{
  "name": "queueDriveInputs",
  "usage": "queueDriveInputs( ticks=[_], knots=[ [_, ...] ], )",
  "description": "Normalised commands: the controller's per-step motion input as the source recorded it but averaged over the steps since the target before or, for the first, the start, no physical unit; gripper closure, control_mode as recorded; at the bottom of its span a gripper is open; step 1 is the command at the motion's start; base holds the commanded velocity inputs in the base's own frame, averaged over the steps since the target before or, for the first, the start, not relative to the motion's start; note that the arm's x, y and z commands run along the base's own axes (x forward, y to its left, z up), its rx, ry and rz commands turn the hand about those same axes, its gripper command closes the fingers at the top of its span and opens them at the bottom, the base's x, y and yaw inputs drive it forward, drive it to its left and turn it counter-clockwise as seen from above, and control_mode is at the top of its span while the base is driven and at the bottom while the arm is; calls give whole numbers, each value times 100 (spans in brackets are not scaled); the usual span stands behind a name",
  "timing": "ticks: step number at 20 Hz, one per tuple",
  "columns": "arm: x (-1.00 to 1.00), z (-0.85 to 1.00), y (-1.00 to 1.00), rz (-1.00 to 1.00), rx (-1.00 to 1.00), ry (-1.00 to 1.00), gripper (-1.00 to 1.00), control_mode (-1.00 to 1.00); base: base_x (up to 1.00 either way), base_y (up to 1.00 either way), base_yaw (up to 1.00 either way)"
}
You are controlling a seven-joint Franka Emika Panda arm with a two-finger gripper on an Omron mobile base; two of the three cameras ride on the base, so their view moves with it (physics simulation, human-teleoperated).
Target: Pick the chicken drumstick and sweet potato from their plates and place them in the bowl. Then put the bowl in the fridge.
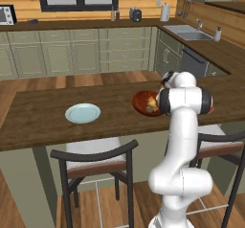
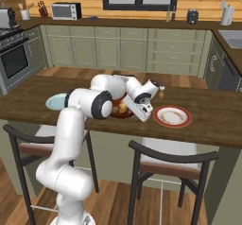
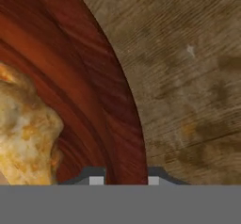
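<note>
The reddish-brown bowl (image 1: 141, 101) (image 2: 125, 113) stands on the wooden island counter, partly behind my arm. Its rim (image 3: 123, 124) runs between the two tips of my gripper (image 3: 124, 180) (image 2: 140, 114), which look closed on it. A golden-brown chicken drumstick (image 3: 26, 133) (image 1: 152, 106) lies inside the bowl. An orange patch beside it may be the sweet potato; I cannot tell. The pale blue plate (image 1: 83, 113) (image 2: 55, 101) lies bare to the left of the bowl. The red-rimmed white plate (image 2: 172, 116) lies bare to its right. The fridge is out of view.
Two dark stools (image 1: 98, 161) (image 2: 171, 165) stand against the near side of the island. Behind it run green cabinets, a sink (image 1: 187, 32), a microwave (image 2: 66, 11) and an oven (image 2: 14, 61). Bare counter wood (image 3: 188, 77) lies just outside the bowl.
</note>
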Motion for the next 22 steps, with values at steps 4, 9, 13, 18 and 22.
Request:
queueDriveInputs(
  ticks=[4, 9, 13, 18, 22],
  knots=[
    [-67, 21, 0, 0, 0, -23, 100, -100, 0, 0, 0],
    [-48, 68, 2, 0, 0, -7, 100, -100, 0, 0, 0],
    [-85, 100, 8, 0, 1, 7, 100, -100, 0, 0, 0],
    [-100, 100, 25, -1, 7, 13, 100, -100, 0, 0, 0],
    [-94, 100, 40, -1, 2, 14, 100, -100, 0, 0, 0]
  ],
)
